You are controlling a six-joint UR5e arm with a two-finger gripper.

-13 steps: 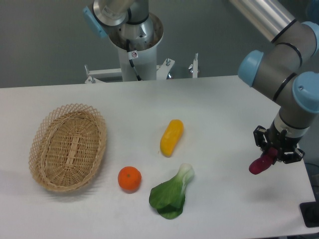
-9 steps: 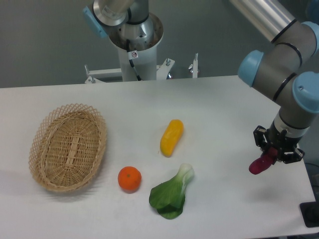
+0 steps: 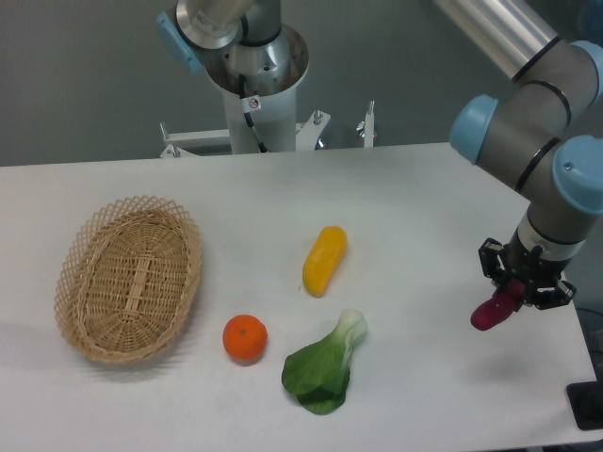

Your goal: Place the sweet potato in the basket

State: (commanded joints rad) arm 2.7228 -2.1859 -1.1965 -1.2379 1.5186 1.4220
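Observation:
The magenta-purple sweet potato [image 3: 492,311] hangs tilted at the right side of the table, its lower end well above the white surface. My gripper [image 3: 516,285] is shut on its upper end, which the black fingers hide. The tan wicker basket [image 3: 79,311] lies far to the left on the table, with nothing inside it.
A yellow-orange oblong vegetable [image 3: 325,260] lies mid-table. A round orange fruit [image 3: 245,337] and a green leafy bok choy [image 3: 326,366] sit nearer the front edge. The robot base [image 3: 259,80] stands behind the table. The table's right edge [image 3: 577,377] is close to the gripper.

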